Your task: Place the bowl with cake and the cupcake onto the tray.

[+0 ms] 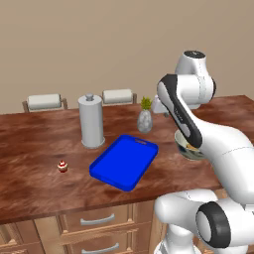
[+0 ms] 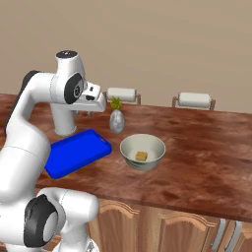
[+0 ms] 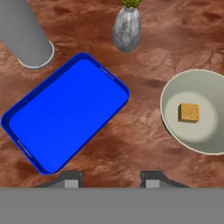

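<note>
The bowl with cake point(image 2: 142, 151) is a wide grey-olive bowl with a brown cake cube point(image 3: 189, 112) inside; it stands on the wooden counter right of the tray, and my arm partly hides the bowl point(image 1: 191, 150) in the left base view. The bright blue tray point(image 1: 124, 161) point(image 2: 74, 152) point(image 3: 65, 113) lies empty at an angle. The small red-and-white cupcake point(image 1: 62, 166) sits alone on the counter left of the tray. My gripper point(image 3: 111, 178) point(image 2: 82, 113) hangs high above the counter, over the gap between tray and bowl point(image 3: 175, 100), open with nothing between its fingers.
A tall grey cylinder point(image 1: 91, 121) point(image 3: 24, 37) stands behind the tray. A small grey vase with a green plant point(image 1: 145, 119) point(image 2: 116, 119) point(image 3: 127, 28) stands behind the gap between tray and bowl. Chair backs point(image 1: 44, 101) point(image 2: 195, 100) rise past the far edge.
</note>
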Robot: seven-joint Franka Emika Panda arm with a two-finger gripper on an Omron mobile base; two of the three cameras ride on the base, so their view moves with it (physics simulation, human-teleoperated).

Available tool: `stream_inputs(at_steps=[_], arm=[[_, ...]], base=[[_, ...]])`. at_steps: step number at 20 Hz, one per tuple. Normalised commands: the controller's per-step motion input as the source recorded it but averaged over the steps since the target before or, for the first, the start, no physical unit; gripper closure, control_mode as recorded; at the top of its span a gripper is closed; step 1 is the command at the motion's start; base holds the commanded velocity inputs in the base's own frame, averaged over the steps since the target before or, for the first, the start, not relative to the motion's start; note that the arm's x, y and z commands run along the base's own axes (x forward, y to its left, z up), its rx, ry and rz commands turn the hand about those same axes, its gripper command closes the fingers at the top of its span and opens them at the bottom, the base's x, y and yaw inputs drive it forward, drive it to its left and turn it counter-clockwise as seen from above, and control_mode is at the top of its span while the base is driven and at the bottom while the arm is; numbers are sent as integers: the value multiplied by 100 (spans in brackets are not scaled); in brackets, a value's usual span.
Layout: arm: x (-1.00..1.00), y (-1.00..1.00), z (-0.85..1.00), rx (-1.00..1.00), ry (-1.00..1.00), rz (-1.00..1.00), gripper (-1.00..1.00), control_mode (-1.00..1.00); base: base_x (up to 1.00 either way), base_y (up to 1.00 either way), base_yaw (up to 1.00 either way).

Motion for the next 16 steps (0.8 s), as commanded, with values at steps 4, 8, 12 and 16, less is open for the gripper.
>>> stream_inputs(at_steps=[4, 8, 12, 16], arm=[[0, 4, 0, 3, 0, 0, -100, -100], [0, 25, -2, 4, 0, 0, -100, -100], [0, 35, -2, 4, 0, 0, -100, -100], [0, 37, -5, 5, 0, 0, -100, -100]], base=[[0, 0, 0], [0, 0, 0], [0, 0, 0], [0, 0, 0]])
